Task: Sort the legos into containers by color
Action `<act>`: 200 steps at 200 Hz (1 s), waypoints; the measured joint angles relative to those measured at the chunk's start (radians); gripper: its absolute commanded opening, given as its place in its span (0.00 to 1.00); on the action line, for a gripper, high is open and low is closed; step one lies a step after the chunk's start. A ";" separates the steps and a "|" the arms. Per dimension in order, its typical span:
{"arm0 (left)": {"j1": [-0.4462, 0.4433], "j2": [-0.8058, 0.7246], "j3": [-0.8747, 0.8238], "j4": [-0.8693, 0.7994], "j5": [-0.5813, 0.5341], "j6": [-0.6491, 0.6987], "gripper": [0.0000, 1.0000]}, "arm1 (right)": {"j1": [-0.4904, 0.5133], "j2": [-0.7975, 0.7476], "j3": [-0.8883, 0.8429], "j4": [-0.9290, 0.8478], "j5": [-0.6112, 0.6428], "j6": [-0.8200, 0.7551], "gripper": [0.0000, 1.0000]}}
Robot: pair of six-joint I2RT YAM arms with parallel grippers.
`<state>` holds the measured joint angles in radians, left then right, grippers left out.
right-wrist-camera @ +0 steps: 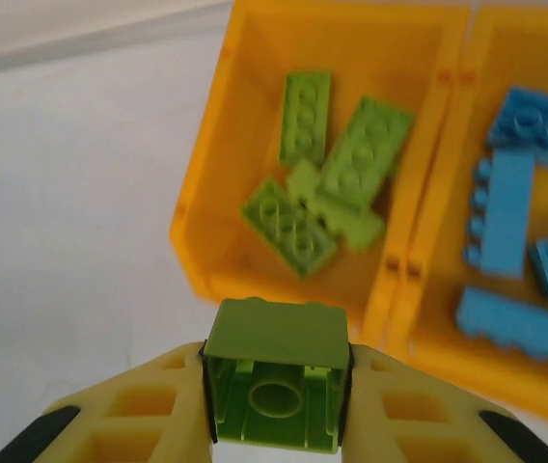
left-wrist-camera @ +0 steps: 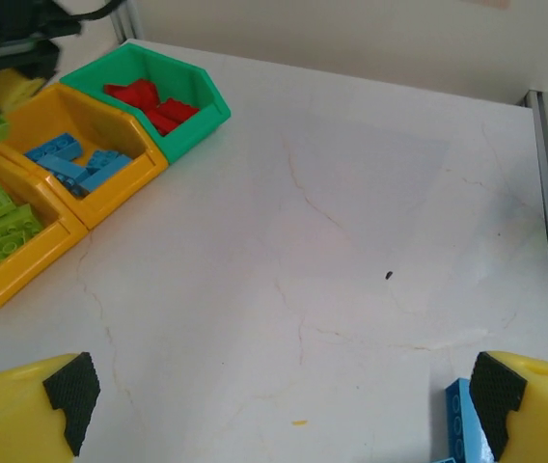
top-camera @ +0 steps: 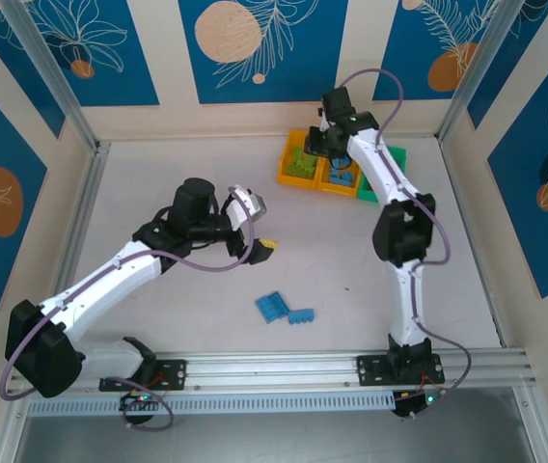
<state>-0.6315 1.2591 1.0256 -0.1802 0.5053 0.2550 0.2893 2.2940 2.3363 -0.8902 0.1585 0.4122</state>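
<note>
Right claw (right-wrist-camera: 276, 410) is clenched on a lime green lego (right-wrist-camera: 274, 338), one yellow finger tight against each side and the hollow underside facing the wrist cam. It's hanging right at the near rim of the end orange-yellow bin (right-wrist-camera: 206, 207).

Left claw (left-wrist-camera: 284, 395) is spread wide open with nothing in it, high over bare white bench (left-wrist-camera: 332, 241), well apart from the bins.

Biggest stuff first: the bench has faint cracks and a small dark speck. At the far side, the three containers sit joined in a row. The green bin (left-wrist-camera: 197, 116) has the red legos (left-wrist-camera: 149, 101). The middle orange-yellow bin (left-wrist-camera: 134, 178) has the light blue ones (left-wrist-camera: 76, 164). That end orange-yellow bin has a loose pile of lime green legos (right-wrist-camera: 337, 183).

Two blue legos are out on the bench near the arm bases, a squarish one (top-camera: 272, 307) and a narrow one (top-camera: 301, 315) just beside it. One blue lego sits well below the left claw's black pad (left-wrist-camera: 498, 391).
</note>
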 measured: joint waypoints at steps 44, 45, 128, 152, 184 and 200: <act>-0.011 0.001 0.001 -0.003 -0.010 -0.048 1.00 | -0.016 0.280 0.340 -0.053 -0.051 0.006 0.53; -0.011 0.001 0.001 -0.003 -0.010 -0.048 1.00 | -0.016 0.281 0.340 -0.053 -0.052 0.007 0.54; -0.015 0.027 0.001 -0.004 -0.027 -0.059 1.00 | -0.029 0.055 0.068 -0.128 -0.172 -0.031 0.61; -0.016 0.030 0.001 -0.007 -0.031 -0.044 1.00 | -0.026 -0.228 -0.303 -0.129 -0.208 -0.043 0.62; -0.017 0.029 0.000 -0.014 -0.030 -0.023 1.00 | 0.019 -0.577 -0.731 -0.140 -0.250 -0.037 0.64; -0.017 0.029 0.000 -0.031 -0.030 -0.005 1.00 | 0.090 -0.692 -0.888 -0.153 -0.250 -0.019 0.66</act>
<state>-0.6487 1.2881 1.0256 -0.2111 0.4755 0.2497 0.3790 1.6020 1.4487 -1.0428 -0.0914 0.3931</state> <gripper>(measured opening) 0.999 0.648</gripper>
